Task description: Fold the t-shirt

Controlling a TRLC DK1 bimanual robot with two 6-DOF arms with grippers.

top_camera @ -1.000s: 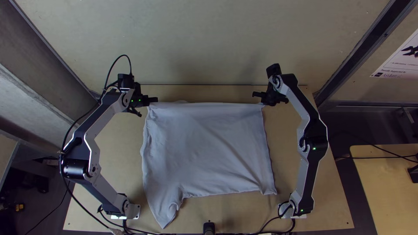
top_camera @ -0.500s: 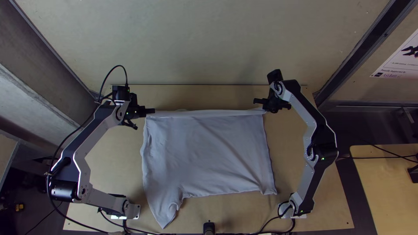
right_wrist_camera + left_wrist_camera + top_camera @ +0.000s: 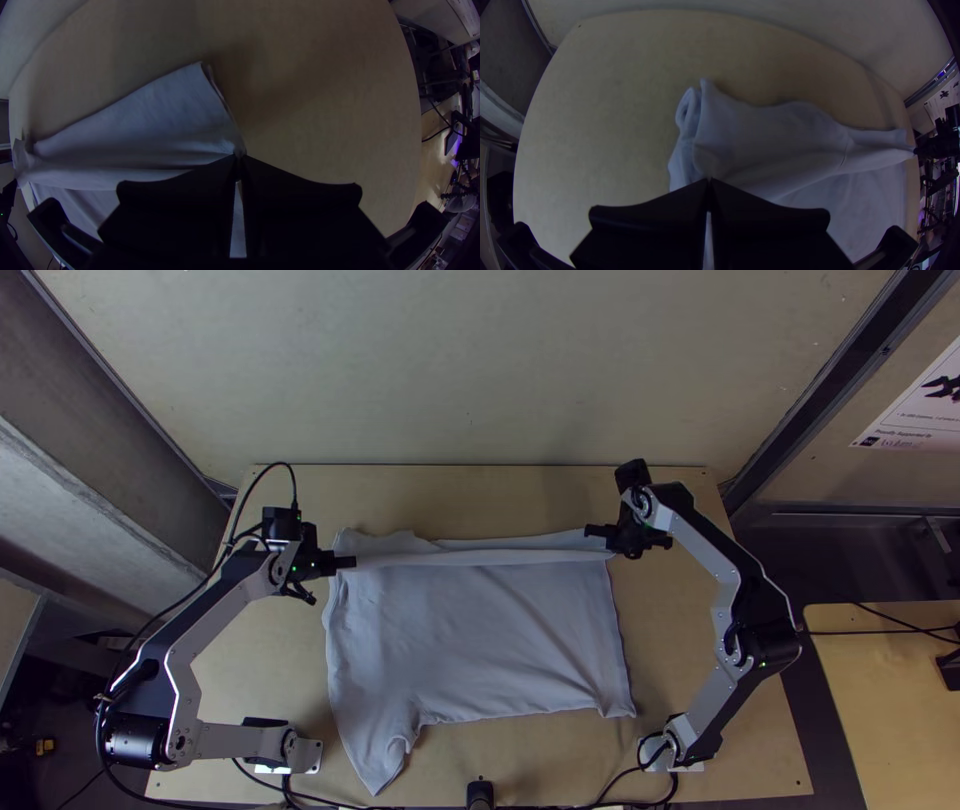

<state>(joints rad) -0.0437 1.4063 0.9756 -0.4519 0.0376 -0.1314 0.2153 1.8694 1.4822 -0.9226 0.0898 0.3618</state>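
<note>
The left gripper [image 3: 708, 182] has its jaws pressed shut on the t-shirt [image 3: 470, 640], with a pinch of cloth in between. The right gripper [image 3: 240, 158] has its jaws closed on the cloth too, right at the t-shirt's edge. So the t-shirt is right there in both sets of jaws, and the rest of it lies between and below them, over the middle of the tabletop [image 3: 270, 670]. A long ridge [image 3: 480, 558] of cloth runs from one set of jaws to the other. Past the ridge, a thin strip lies toward the tabletop's far edge. The big part lies mostly flat toward the tabletop's near edge, with a few soft wrinkles. One pointy bit [image 3: 380, 755], maybe a sleeve, pokes out toward the near edge, on the left side. The t-shirt should feel light, soft and floppy. It won't break, but it can bunch up or slip if it is held by too little. Two spots on the edge, one on each side, are good places to hold, so the ridge stays straight. It looks like the fold is just starting, and both hands should go together toward the tabletop's near edge, or it may twist.
</note>
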